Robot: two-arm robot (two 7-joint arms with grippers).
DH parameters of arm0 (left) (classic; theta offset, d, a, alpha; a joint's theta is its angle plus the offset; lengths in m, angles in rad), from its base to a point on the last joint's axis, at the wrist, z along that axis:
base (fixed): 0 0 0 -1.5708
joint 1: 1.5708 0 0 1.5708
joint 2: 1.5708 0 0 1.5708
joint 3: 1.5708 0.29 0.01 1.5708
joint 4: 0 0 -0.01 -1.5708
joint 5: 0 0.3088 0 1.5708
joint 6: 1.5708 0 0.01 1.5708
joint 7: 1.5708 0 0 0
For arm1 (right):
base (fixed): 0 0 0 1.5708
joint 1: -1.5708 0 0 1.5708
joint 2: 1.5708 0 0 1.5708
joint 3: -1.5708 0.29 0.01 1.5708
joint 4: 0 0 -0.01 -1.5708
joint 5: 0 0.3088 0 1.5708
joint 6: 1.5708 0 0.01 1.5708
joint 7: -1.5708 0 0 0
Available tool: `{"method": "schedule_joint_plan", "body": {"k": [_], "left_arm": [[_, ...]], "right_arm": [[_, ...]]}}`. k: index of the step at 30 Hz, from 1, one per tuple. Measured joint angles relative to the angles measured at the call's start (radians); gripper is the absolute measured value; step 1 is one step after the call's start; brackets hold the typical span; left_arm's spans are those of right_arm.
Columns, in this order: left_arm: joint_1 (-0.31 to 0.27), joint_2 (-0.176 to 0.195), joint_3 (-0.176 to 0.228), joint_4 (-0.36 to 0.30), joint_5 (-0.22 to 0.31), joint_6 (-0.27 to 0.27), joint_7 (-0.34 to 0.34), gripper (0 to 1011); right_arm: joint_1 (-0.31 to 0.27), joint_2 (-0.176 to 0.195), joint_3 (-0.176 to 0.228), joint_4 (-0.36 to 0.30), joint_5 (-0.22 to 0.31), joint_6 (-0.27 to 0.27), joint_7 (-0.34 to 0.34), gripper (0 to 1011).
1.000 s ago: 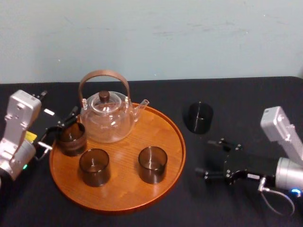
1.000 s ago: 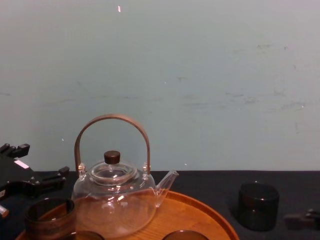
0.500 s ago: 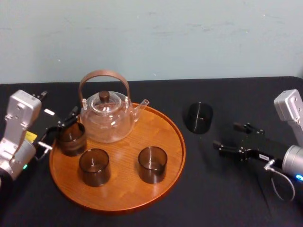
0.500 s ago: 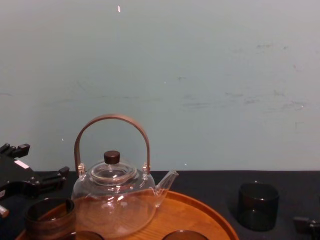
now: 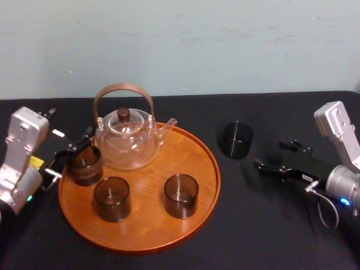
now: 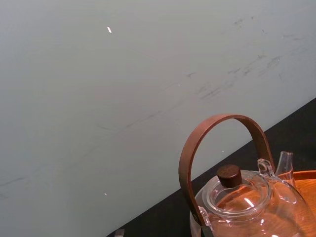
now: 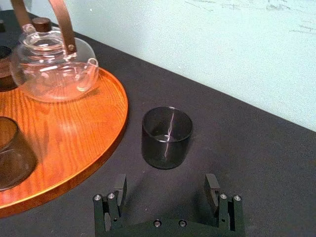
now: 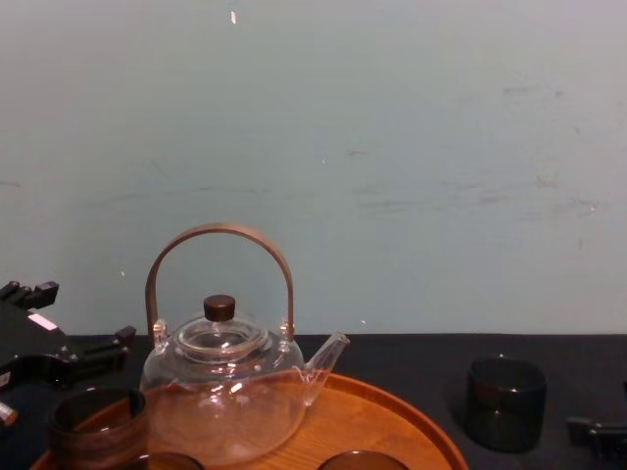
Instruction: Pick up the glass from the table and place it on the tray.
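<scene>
The glass (image 5: 236, 139), dark and see-through, stands upright on the black table (image 5: 264, 225) just right of the tray (image 5: 191, 152). My right gripper (image 5: 270, 156) hovers open to the right of it, a short gap away, pointing at it. In the right wrist view the glass (image 7: 167, 137) sits ahead of the spread fingers of the right gripper (image 7: 165, 185), beside the tray (image 7: 64, 128). The chest view has the glass (image 8: 506, 401) at the lower right. My left gripper (image 5: 70, 154) rests open at the tray's left edge.
On the tray stand a clear teapot (image 5: 126, 140) with a brown hoop handle and three dark glasses (image 5: 84, 164) (image 5: 112, 198) (image 5: 181, 195). The first of these is right beside the left gripper's fingers. A pale wall closes off the back of the table.
My right gripper has swung away from the front of the table and now sits level with the glass, closer to it. The left arm and all the glasses have stayed put.
</scene>
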Motion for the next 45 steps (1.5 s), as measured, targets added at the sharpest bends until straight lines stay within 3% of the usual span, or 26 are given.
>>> {"method": "schedule_joint_plan", "body": {"k": [24,45], "left_arm": [[0.000,0.000,0.000,0.000,0.000,0.000,0.000,1001],[0.000,0.000,0.000,0.000,0.000,0.000,0.000,1001]], "right_arm": [[0.137,-0.132,-0.023,0.176,-0.101,-0.010,0.027,1002],[0.222,-0.210,-0.037,0.296,-0.163,-0.025,0.058,1002]]}}
